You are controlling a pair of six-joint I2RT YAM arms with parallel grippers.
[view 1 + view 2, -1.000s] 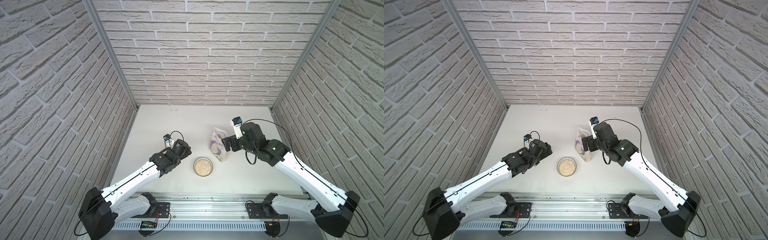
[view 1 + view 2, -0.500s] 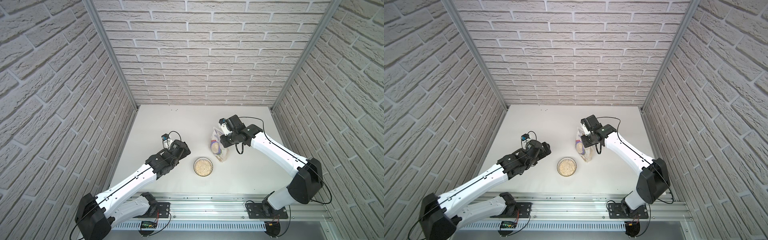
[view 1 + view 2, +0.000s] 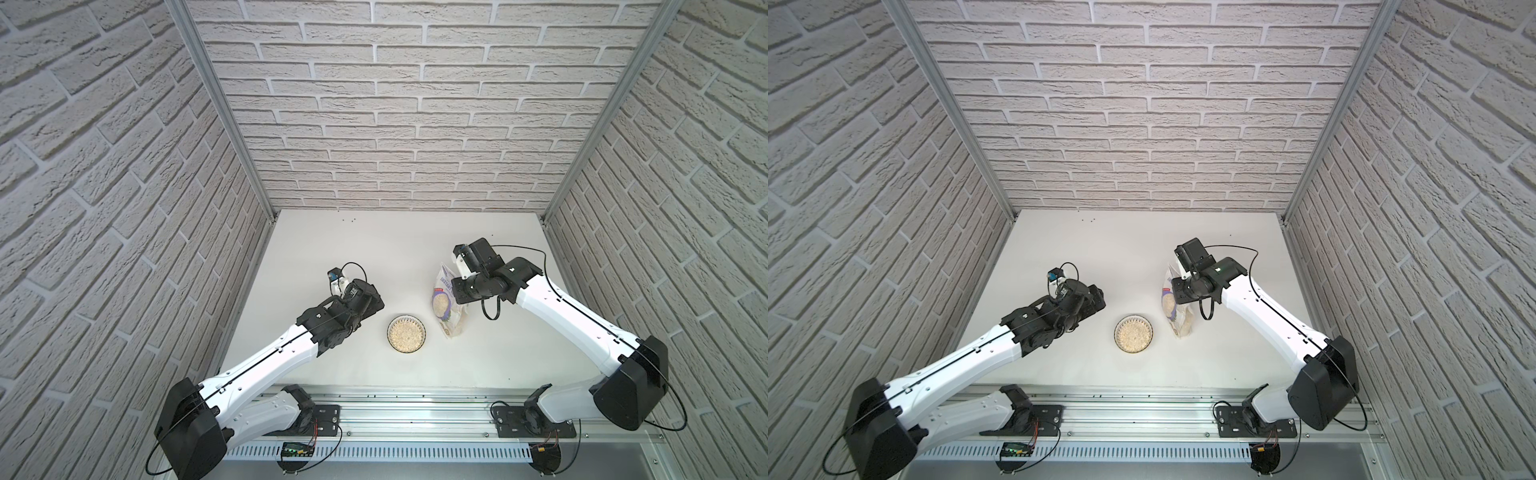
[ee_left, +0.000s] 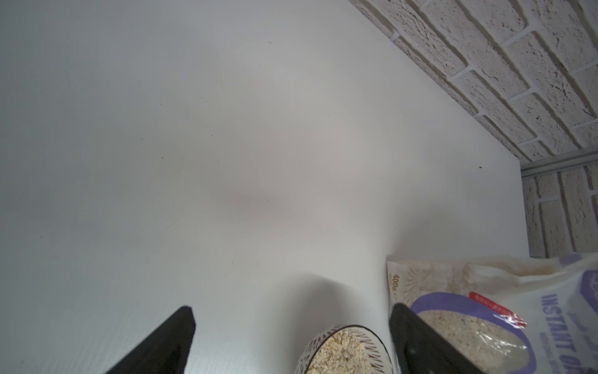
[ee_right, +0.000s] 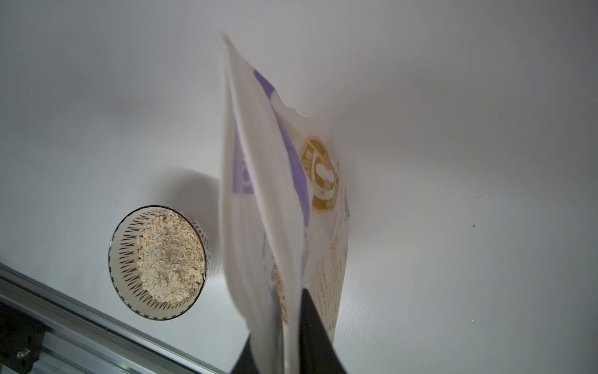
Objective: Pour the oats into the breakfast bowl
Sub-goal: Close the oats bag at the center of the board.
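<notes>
A: Where are the oats?
B: The oats (image 5: 171, 255) are in the breakfast bowl (image 5: 124, 259), a pale heap that mostly fills it. In both top views the bowl sits near the front of the desk (image 3: 374, 249), between the two arms.
A: And the bag?
B: The pouch (image 5: 268, 194) stands just beside the bowl, on the right arm's side. Its top goes up between the right fingers (image 5: 315, 340), one on each side.
A: Are they squeezing it?
B: The pouch is blurry there, but yes, they pinch it.
A: And the other ones?
B: The left fingers (image 4: 168, 343) are spread wide with nothing in them. They hang above the desk on the other side of the bowl, near it but not touching.
A: Can you read anything?
B: Purple letters say "INSTANT OA", then the picture ends. A corner says "400g". There is a red tag and a gold round badge (image 5: 323, 175), too small to read.
A: What is the room like?
B: The desk is plain white with a few dark specks (image 3: 343, 219) at the back. White brick walls (image 3: 395, 124) stand on three sides, and a metal rail (image 3: 415, 415) runs along the front.
</notes>
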